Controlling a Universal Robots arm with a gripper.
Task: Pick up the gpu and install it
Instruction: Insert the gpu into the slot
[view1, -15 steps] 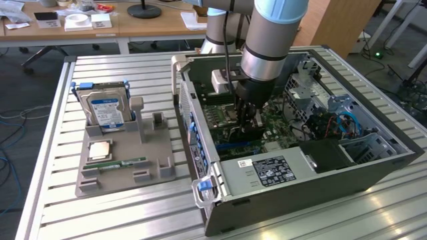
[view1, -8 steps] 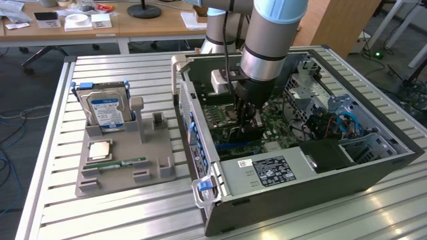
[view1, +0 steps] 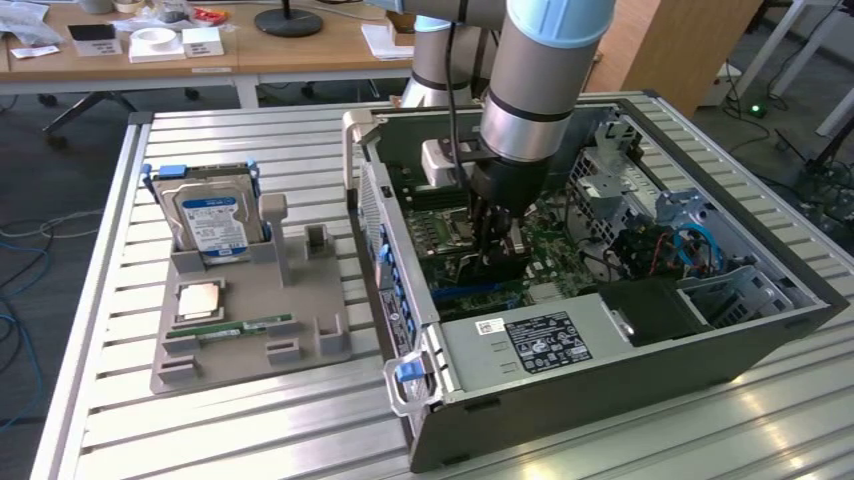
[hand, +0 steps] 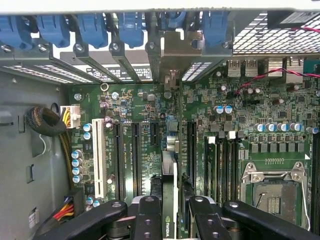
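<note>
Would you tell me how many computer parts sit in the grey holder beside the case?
3: a hard drive standing at the grey holder's far end, a processor lying flat mid-holder, a memory stick just in front of it. None seem hidden.

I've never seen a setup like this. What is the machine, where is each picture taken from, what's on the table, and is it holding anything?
The machine is a single robot arm ending in a two-fingered pincer. One picture comes from a camera standing off the arm. The other comes from a camera on its wrist, looking past the fingers. On the slatted metal table stands an open computer case. On the exterior view's left is a grey holder carrying a hard drive, a square chip and a memory stick. The pincer is inside the case, shut on the gpu, which appears edge-on over the motherboard.
</note>
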